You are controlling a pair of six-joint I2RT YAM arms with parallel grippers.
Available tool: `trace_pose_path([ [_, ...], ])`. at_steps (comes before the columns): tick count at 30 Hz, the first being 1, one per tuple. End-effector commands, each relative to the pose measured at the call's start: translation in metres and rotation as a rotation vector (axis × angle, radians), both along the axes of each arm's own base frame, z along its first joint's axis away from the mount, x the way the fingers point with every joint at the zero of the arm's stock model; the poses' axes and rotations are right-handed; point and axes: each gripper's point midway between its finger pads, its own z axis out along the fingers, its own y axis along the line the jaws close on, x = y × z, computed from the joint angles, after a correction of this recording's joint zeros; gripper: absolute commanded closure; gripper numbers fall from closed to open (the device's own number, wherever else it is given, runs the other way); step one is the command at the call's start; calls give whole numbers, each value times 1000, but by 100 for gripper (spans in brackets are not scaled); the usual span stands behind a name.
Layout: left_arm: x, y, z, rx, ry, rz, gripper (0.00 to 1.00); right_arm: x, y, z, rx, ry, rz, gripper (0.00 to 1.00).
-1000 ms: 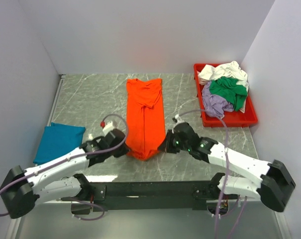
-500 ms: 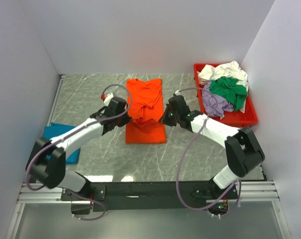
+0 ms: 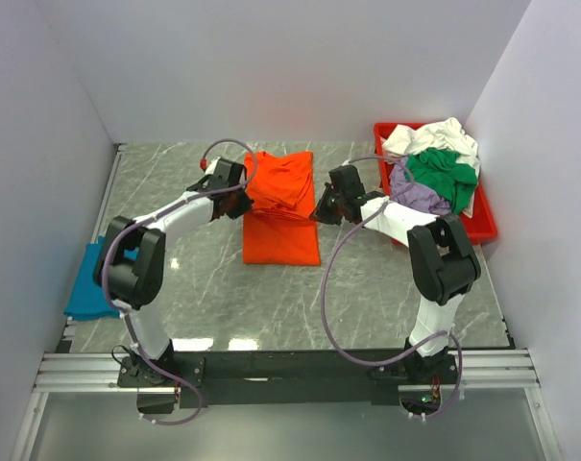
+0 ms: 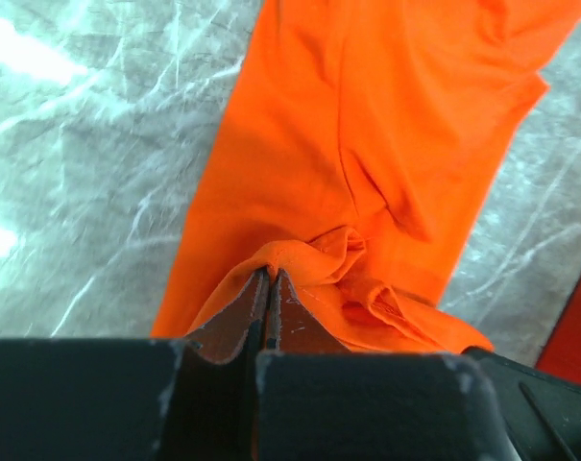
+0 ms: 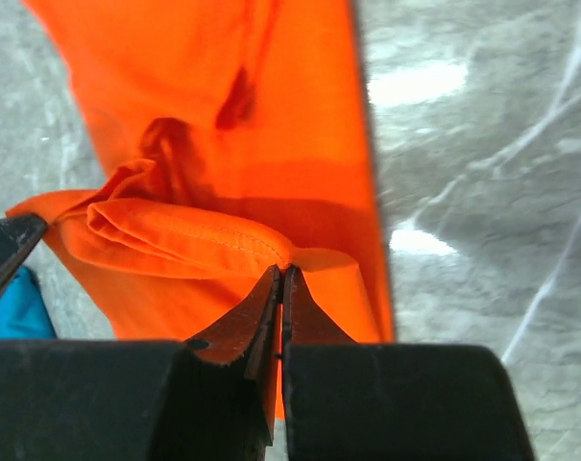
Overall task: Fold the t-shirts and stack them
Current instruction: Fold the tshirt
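Folding the orange t-shirt (image 3: 282, 230) at mid-table, I am pinching its lifted hem tight in the left gripper (image 4: 269, 277) and right gripper (image 5: 281, 273) — roughly half doubled over. I am judging the teal t-shirt (image 3: 81, 296) done at the left edge — the pile of t-shirts (image 3: 434, 173) in the red tray (image 3: 463, 236) is waiting.

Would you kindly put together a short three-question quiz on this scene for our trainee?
1. True or false: the left gripper and the right gripper are each shut on the orange shirt.
2. Where does the teal shirt lie? A: on the orange shirt. B: at the left edge of the table. C: in the right gripper.
3. Fill in: the shirt pile sits in a red ____.
Key: 1 true; 2 B; 3 tray.
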Motion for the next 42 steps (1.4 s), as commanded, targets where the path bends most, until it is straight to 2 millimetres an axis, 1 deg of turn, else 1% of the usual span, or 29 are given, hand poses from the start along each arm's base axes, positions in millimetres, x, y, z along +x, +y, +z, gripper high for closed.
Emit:
trace_pose_path([
  [1,17,-12,9,-18,-32,-68,99,18,0,12,32,-45,7,100],
  [3,19,-10,3,-12,-18,-62,99,20,-4,9,39,-38,7,100],
  [6,21,-12,0,-24,-18,-76,99,23,-6,7,54,-32,6,100],
  [9,25,-13,0,-21,-17,-81,99,27,-7,6,64,-31,6,100],
  [12,29,-8,2,-7,-15,-70,99,30,-7,5,66,-26,11,100],
  [16,34,-1,10,-15,-33,-59,98,36,-6,4,70,-14,30,99],
  [17,35,1,10,-14,-33,-55,95,40,-5,5,72,-21,34,97],
  [19,39,1,12,-6,-38,-71,84,41,-7,3,60,-7,36,92],
  [21,41,4,11,3,-38,-83,73,44,-9,5,57,-7,34,80],
  [22,42,3,13,-2,-44,-94,57,44,-10,6,57,-9,31,74],
  [23,44,6,16,-10,-50,-97,52,45,-14,9,51,-16,19,63],
  [24,45,6,23,-15,-67,-106,49,46,-17,10,46,-18,13,61],
  [25,45,8,27,-17,-78,-102,43,45,-20,11,40,-20,6,59],
  [26,44,10,32,-20,-87,-101,42,45,-24,16,31,-33,-6,56],
  [27,39,11,41,-31,-100,-93,42,44,-26,18,21,-39,-11,55],
  [29,29,8,48,-70,-105,-93,44,38,-31,24,11,-53,-21,54],
  [30,22,7,63,-109,-130,-73,48,37,-26,29,23,-76,-13,54],
  [31,11,10,52,-117,-119,-60,54,33,-22,31,24,-84,-2,54],
  [32,2,4,62,-137,-145,-68,57,30,-19,34,16,-97,15,54],
  [33,-6,1,59,-155,-138,-56,59,28,-13,36,8,-103,32,55],
  [34,-19,-8,48,-160,-119,-72,70,21,2,37,-8,-112,66,55],
  [35,-25,-13,45,-169,-114,-79,77,22,10,39,-16,-122,83,56],
  [36,-34,-18,40,-182,-99,-79,89,21,17,38,-32,-129,104,56],
  [37,-42,-30,38,-191,-92,-104,95,15,33,30,-41,-119,142,57],
  [38,-47,-33,35,-199,-84,-105,99,19,43,34,-34,-132,159,57],
  [39,-50,-31,25,-187,-72,-78,99,19,52,32,-33,-132,186,57],
  [40,-55,-38,21,-197,-65,-90,99,14,64,19,-27,-105,223,58],
  [41,-55,-45,18,-214,-75,-101,99,18,75,24,-3,-122,245,59],
  [42,-60,-47,10,-215,-55,-110,99,19,83,22,14,-120,264,59],
])
